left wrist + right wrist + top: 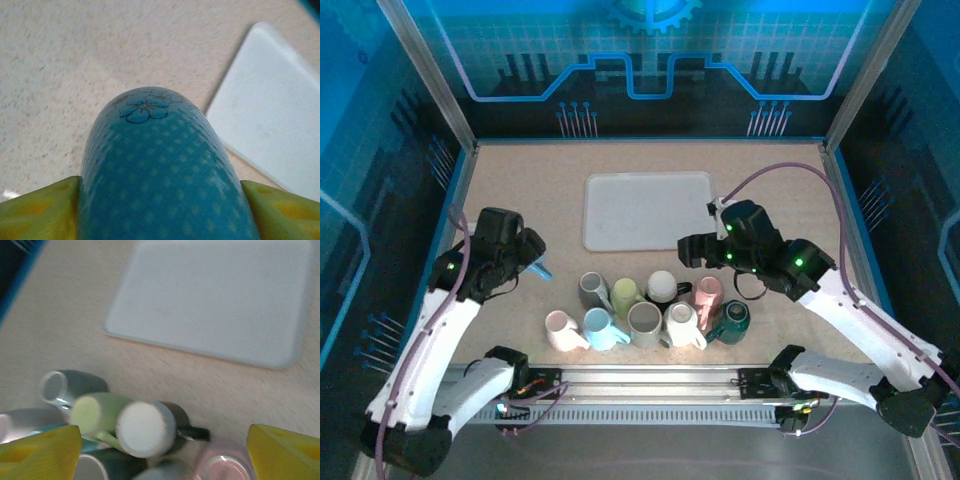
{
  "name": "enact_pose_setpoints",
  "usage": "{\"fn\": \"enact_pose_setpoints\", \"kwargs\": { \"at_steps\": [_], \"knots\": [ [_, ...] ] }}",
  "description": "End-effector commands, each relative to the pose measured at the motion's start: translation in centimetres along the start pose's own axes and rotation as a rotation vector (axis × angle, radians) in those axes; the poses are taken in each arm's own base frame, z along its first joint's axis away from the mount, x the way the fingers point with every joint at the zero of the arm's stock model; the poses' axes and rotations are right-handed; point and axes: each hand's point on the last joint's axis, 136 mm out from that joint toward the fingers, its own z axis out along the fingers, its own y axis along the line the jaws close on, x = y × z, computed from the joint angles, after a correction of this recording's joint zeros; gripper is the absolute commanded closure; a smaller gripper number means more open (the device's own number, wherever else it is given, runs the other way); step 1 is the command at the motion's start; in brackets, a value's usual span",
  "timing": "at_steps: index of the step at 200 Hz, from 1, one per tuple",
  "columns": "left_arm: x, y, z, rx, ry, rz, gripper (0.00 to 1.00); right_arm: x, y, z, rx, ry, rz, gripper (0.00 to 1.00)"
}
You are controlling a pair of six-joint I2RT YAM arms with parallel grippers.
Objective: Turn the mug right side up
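My left gripper (pixel 527 256) is shut on a blue mug (pixel 160 170) with pale dots and a flower drawing; the mug's side sits between the yellow-green fingers (pixel 35 212). A blue bit of the mug (pixel 542 268) sticks out under the gripper, left of the mug cluster. My right gripper (pixel 692 250) stands open above the cluster's far side, nothing between its yellow fingers (pixel 35 452). Below it a black mug (pixel 147 427) stands upside down with its white bottom up, and a light green mug (pixel 97 412) stands next to it.
Several mugs crowd the near middle: grey (pixel 592 290), pink (pixel 708 295), dark green (pixel 730 322), white (pixel 682 325) and light blue (pixel 602 328) among them. A white tray (pixel 650 210) lies behind them. Frame posts and blue walls bound the table.
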Motion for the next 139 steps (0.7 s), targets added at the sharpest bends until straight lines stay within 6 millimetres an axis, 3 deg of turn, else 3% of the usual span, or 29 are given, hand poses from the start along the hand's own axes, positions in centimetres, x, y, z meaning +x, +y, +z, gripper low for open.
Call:
{"fn": "enact_pose_setpoints", "kwargs": {
  "at_steps": [1, 19, 44, 67, 88, 105, 139],
  "knots": [
    [-1.7, -5.6, -3.5, 0.321, -0.07, 0.138, 0.66, -2.6, 4.9, -1.3, -0.25, -0.133, -0.056, 0.16],
    [-0.8, -11.0, -5.9, 0.612, -0.007, 0.208, 0.65, -3.9, 7.3, -1.4, -0.369, -0.172, -0.069, 0.15],
    [-1.1, -15.5, -8.2, 0.865, 0.032, 0.164, 0.62, -5.4, 10.0, -2.2, -0.496, -0.268, -0.028, 0.09],
    [-1.5, -19.6, -11.8, 1.163, 0.056, 0.15, 0.64, -5.8, 11.9, -4.2, -0.62, -0.351, -0.144, 0.12],
    [-1.6, -21.6, -15.2, 1.383, 0.005, 0.201, 0.74, -5.9, 13.0, -4.8, -0.719, -0.307, -0.135, 0.14],
    [-1.0, -22.5, -17.9, 1.541, -0.042, 0.256, 0.76, -6.8, 13.4, -5.0, -0.832, -0.297, -0.047, 0.14],
    [0.0, -23.6, -19.4, 1.644, -0.051, 0.294, 0.77, -8.3, 14.2, -5.3, -0.973, -0.3, 0.014, 0.14]
  ]
}}
